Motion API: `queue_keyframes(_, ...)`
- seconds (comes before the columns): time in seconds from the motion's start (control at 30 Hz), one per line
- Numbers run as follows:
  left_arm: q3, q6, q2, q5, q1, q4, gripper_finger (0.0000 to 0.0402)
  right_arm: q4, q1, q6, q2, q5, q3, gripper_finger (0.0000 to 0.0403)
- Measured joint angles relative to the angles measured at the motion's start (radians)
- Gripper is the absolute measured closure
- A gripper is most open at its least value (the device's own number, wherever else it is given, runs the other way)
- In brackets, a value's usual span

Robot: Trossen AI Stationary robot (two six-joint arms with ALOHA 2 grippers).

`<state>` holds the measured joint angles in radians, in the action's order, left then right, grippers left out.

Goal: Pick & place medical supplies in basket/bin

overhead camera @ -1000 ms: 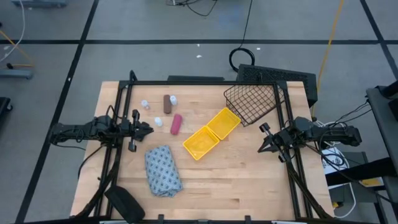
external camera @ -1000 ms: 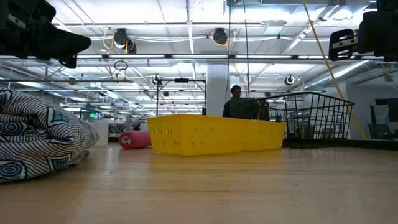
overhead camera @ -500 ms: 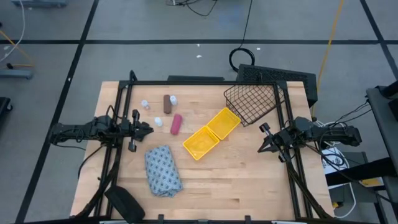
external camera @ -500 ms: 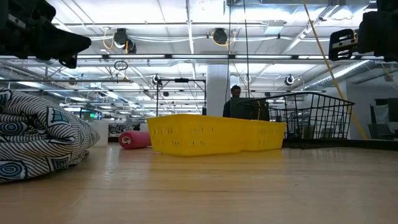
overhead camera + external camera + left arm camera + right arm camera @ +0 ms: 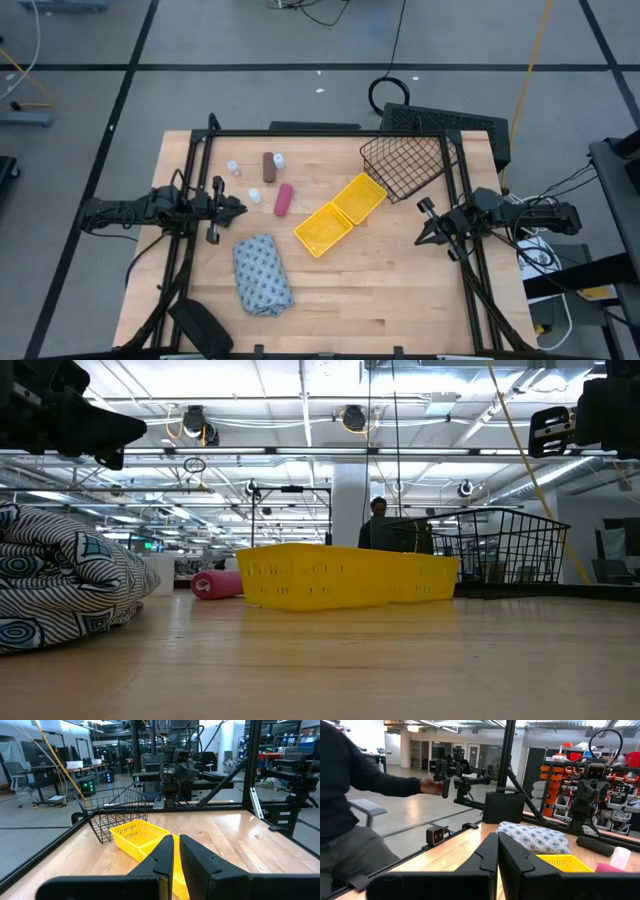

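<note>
At nine o'clock on the table, the left gripper hovers with its fingers pressed nearly together, holding nothing. Opposite at three o'clock, the right gripper hangs, likewise closed and empty. Between them at centre lies the yellow bin, angled, its far end touching the black wire-mesh basket at one o'clock. Near the left gripper, toward eleven o'clock, rest the pink cylinder, the brown cylinder and tiny white bottles. The cloth bundle sits at seven o'clock.
</note>
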<state>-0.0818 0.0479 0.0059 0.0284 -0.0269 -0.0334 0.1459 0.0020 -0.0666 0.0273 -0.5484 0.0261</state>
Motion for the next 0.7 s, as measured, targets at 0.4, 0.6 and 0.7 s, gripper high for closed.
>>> queue_keyframes(0.4, 0.0, -0.067, 0.0, 0.0, 0.0, 0.09, 0.036, 0.0, 0.0, 0.001, 0.0, 0.0, 0.0, 0.0403)
queue_keyframes(0.6, 0.0, -0.172, 0.0, 0.0, 0.0, 0.256, 0.036, 0.0, 0.0, 0.001, 0.0, 0.0, 0.0, 0.0403)
queue_keyframes(0.7, 0.0, -0.183, 0.0, 0.0, 0.0, 0.314, 0.036, 0.0, 0.0, 0.0, 0.0, 0.0, 0.0, 0.0403)
